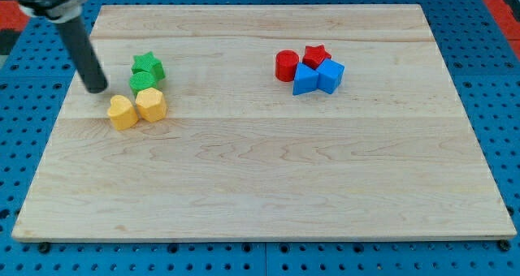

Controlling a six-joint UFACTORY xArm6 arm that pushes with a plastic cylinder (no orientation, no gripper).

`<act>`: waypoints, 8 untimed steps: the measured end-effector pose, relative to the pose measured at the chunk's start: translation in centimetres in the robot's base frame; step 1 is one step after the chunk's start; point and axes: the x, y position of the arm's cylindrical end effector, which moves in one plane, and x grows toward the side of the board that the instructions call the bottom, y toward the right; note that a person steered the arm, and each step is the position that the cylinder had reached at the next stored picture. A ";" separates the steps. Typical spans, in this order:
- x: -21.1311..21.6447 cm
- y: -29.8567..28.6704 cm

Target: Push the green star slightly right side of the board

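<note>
1. The rod comes in from the view's top-left corner; my tip (97,88) sits on the wooden board (268,170) and carries nothing, since it has no jaws to open or close.
2. The green star (147,64) lies in the board's left part, at about 2 o'clock from the tip, near it but with a visible gap.
3. A green round block (143,82) touches the star at its 6 o'clock and lies at 3 o'clock from the tip.
4. A yellow hexagon block (151,105) sits just under the green round block; a yellow heart block (123,113) touches it at 9 o'clock.
5. A second cluster lies well apart at the board's upper right: red cylinder (286,66), red star (315,55), blue triangular block (305,79), blue cube (331,75), all packed together.
6. A blue pegboard (24,130) surrounds the board.
</note>
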 end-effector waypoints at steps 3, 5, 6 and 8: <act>-2.4 3.7; -3.2 4.2; -3.2 4.8; -3.8 5.6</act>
